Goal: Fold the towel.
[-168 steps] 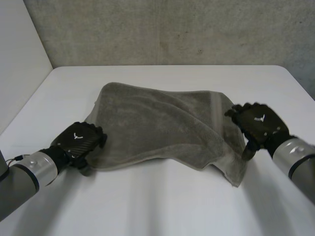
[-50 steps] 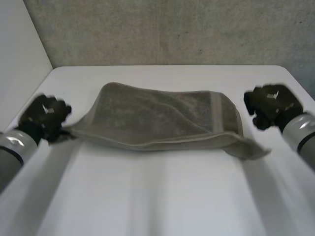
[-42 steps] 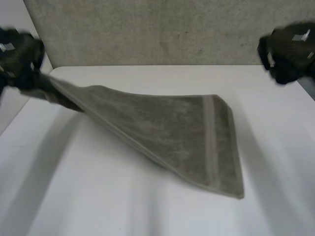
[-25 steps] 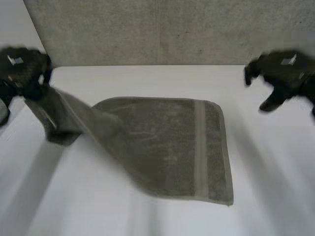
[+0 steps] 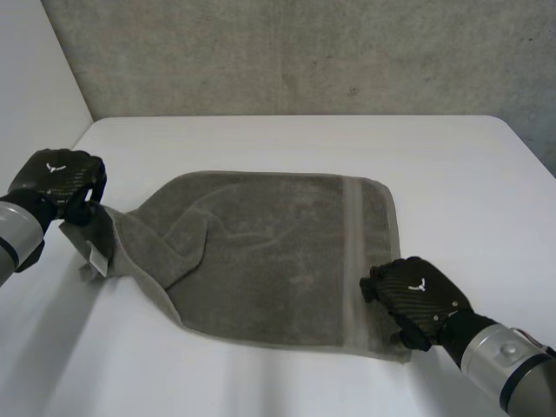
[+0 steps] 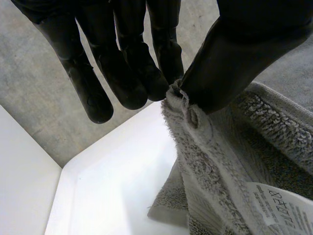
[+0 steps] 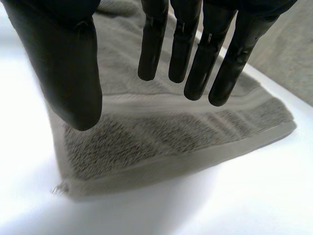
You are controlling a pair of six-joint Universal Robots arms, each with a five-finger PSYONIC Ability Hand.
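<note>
The towel (image 5: 287, 252) is being supported mostly on the desk (image 5: 452, 174), its left corner being pinched and held up by the left robot hand (image 5: 59, 178). The right robot hand (image 5: 415, 300) is being held straight-fingered over the near-right corner, perhaps touching. For limp, light cloth, corners are being favoured.

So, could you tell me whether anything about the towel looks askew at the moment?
Yes: the grey-green terry towel is not flat. Its left side is pulled to a point at the pinching left hand, with a rumpled flap doubled over beside it and a white care label hanging out. The right side lies smooth.
</note>
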